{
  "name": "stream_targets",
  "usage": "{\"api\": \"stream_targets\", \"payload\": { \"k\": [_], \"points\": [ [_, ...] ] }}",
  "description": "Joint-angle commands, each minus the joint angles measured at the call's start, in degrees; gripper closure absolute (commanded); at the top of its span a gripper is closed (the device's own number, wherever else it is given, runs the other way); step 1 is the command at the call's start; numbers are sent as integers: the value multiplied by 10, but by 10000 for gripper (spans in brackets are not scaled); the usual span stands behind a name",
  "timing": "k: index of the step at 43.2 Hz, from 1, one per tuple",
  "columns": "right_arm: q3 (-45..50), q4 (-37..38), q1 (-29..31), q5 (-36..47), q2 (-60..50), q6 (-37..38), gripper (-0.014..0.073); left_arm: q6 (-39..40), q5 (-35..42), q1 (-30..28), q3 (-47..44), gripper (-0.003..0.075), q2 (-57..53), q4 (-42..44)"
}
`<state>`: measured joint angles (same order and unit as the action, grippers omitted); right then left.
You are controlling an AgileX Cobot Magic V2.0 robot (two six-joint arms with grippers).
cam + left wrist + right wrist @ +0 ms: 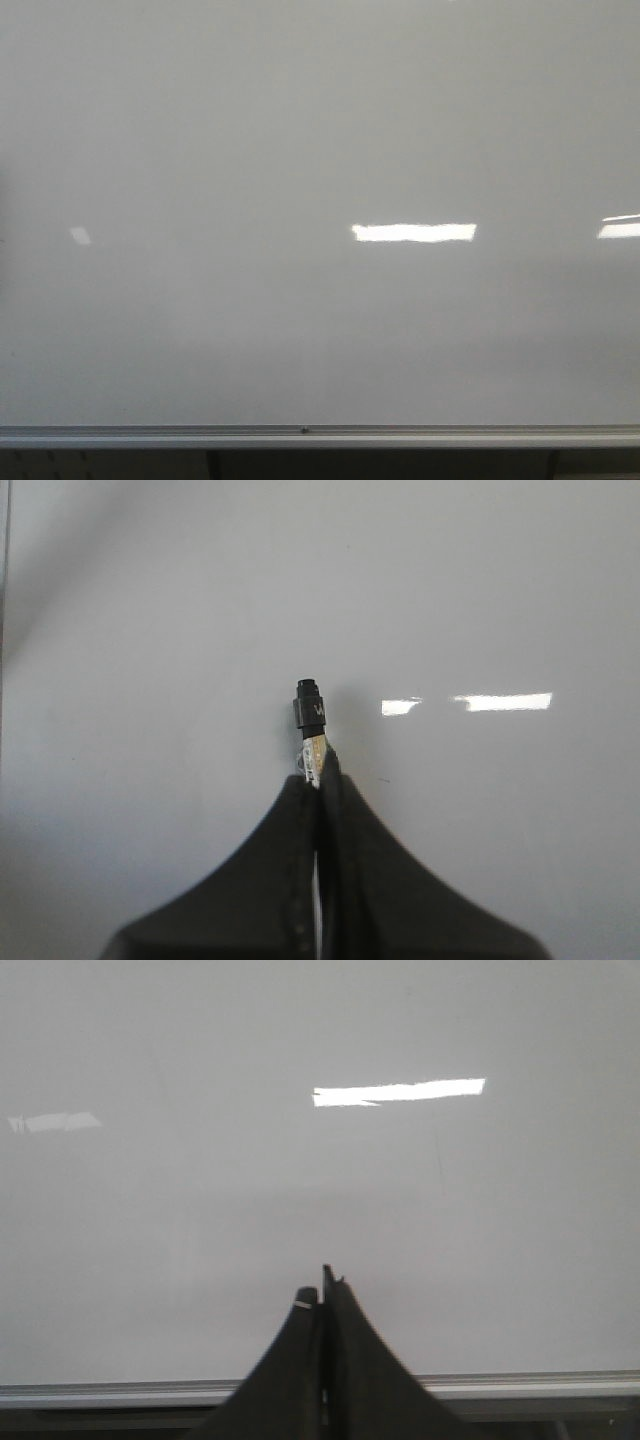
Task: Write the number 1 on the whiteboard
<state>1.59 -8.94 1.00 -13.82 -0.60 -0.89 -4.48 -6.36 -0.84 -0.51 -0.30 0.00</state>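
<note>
Blank whiteboard faces left gripper clamping marker.

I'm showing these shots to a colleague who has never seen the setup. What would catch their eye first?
Mostly the whiteboard, a glossy grey-white sheet filling the front view, with a bright light reflection right of centre and no stroke visible on it. Next, in the left wrist view, the left gripper is shut on a marker whose dark end points at the board. The right gripper is shut, apparently holding nothing.

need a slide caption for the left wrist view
Left gripper with jaws shut on a marker, its black end toward the blank whiteboard, glare streaks alongside.
</note>
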Motion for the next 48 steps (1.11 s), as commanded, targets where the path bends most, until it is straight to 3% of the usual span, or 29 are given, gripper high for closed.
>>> {"api": "stream_targets", "payload": {
  "k": [1, 16, 20, 24, 26, 30, 39, 48],
  "points": [
    [-13, 5, 3, 41, -10, -1, 654, 6, 45, -1, -13, 741, -9, 0],
    [-14, 1, 3, 94, -10, -1, 654, 6, 59, -1, -13, 741, -9, 0],
    [-23, 1, 3, 127, -10, -1, 654, 6, 112, -1, -13, 741, -9, -6],
    [-56, 1, 3, 117, -10, -1, 654, 6, 209, -1, -2, 741, -9, -35],
    [-85, 1, 3, 101, -10, -1, 654, 6, 220, -1, 18, 741, -9, -56],
    [-143, 0, 3, 62, -3, -1, 654, 6, 174, -1, 74, 741, 1, -63],
    [-253, -1, 3, -12, 98, -1, 654, 6, -27, -1, 203, 740, 119, -27],
    [-264, -1, 3, -4, 161, -1, 654, 6, -52, -1, 224, 741, 200, -27]
  ]
}}
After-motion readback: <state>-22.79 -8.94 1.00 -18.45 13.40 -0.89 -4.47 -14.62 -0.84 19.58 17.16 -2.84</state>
